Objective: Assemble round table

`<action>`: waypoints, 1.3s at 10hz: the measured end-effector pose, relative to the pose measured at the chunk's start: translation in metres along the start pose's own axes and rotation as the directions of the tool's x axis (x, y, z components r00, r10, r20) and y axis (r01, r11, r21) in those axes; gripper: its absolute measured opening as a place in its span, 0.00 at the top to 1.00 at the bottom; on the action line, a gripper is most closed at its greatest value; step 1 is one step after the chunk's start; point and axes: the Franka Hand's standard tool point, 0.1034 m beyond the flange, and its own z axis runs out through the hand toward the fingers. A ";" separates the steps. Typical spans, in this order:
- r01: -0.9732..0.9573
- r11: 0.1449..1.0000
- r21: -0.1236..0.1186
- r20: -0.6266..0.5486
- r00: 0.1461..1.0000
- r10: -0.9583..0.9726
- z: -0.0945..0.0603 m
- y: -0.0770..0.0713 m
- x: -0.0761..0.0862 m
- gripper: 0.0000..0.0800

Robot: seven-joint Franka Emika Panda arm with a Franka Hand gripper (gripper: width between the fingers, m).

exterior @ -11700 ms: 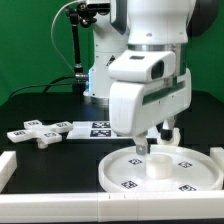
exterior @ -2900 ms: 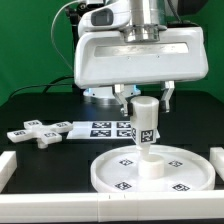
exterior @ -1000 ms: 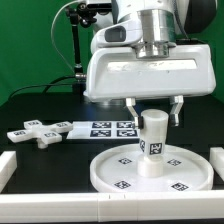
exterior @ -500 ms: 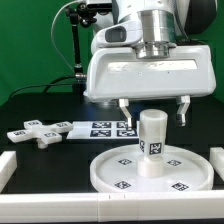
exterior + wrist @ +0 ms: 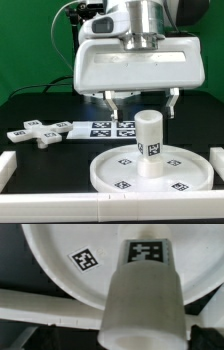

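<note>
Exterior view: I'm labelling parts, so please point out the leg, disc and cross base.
leg (image 5: 147,130), exterior view, upper side wall.
disc (image 5: 97,173), exterior view, rim at the view's left.
cross base (image 5: 35,132), exterior view, middle of the cross.

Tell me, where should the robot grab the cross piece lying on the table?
Grip the cross-shaped base across one arm, coming straight down from above. It stands on a short peg on the table, and its arms look narrow with straight sides, so that probably suits best.
</note>
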 end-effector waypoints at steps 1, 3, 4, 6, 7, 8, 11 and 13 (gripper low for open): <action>0.000 1.000 -0.001 -0.001 1.000 0.000 0.001 0.000 0.000 0.19; -0.002 1.000 0.013 0.028 1.000 0.002 0.003 -0.004 -0.003 0.19; -0.002 1.000 0.027 0.056 0.998 0.001 0.005 -0.007 -0.006 0.19; -0.019 0.996 0.084 0.184 0.983 0.004 0.011 -0.014 -0.012 0.19; -0.027 0.994 0.108 0.238 0.971 0.001 0.009 -0.017 -0.012 0.19; -0.029 0.990 0.135 0.310 0.951 -0.014 0.007 -0.018 -0.013 0.19; -0.051 0.982 0.182 0.429 0.903 -0.032 0.008 -0.016 -0.012 0.19; -0.051 0.982 0.180 0.425 0.904 -0.031 0.008 -0.016 -0.012 0.19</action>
